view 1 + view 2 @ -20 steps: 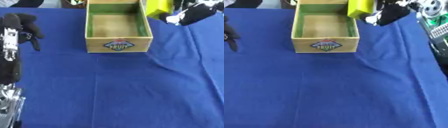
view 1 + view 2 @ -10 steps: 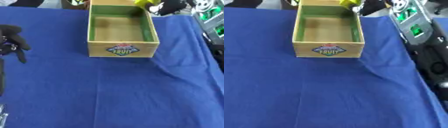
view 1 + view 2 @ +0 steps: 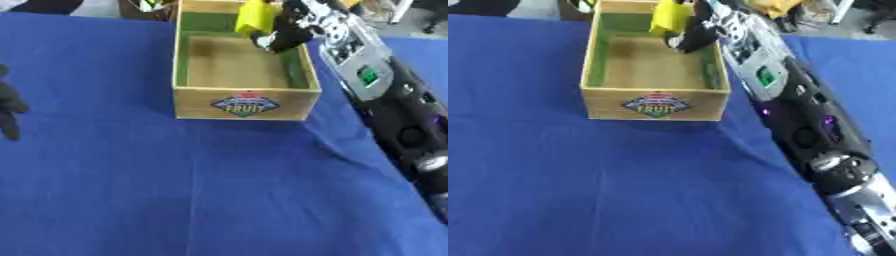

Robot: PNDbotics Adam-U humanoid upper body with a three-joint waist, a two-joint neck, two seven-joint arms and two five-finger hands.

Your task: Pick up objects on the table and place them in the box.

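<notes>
A wooden box [image 3: 245, 102] with a green inner lining and a fruit label on its front stands on the blue table at the upper middle. My right hand [image 3: 290, 31] reaches over the box's far right corner, shut on a yellow object [image 3: 255, 16] that hangs above the inside of the box. The right arm [image 3: 798, 115] stretches along the box's right side. My left hand [image 3: 9, 107] shows only as dark fingers at the left edge, held above the cloth far from the box.
The blue cloth [image 3: 192, 190] covers the whole table in front of the box. Clutter and dark shapes lie beyond the table's far edge [image 3: 798, 10].
My right hand has carried the yellow object leftward from beside the box's right rim to above its inside. The camera has shifted too, and the left hand shows less.
</notes>
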